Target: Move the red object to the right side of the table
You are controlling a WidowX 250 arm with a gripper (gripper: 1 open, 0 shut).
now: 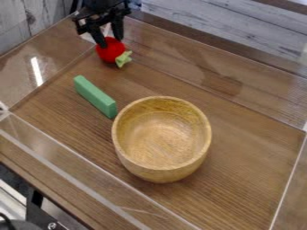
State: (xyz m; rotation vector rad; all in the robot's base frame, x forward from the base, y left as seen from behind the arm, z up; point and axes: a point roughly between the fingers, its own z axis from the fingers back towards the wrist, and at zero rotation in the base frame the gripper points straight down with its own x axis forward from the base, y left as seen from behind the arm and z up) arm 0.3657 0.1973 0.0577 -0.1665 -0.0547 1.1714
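gripper (104, 36): over red obj, fingers apart astride its top, grip can't tell
red object (111, 53): table (240, 99) far-left, 11 o'clock of wooden bowl (162, 137)
green block (95, 95): 10 o'clock of bowl

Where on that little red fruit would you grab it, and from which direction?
Probably the rounded red body of the red object, pinched across its middle from straight above. It lies low on the table, so the sides are hard to get under. The leafy end looks too thin to hold. The gripper already hangs over it.
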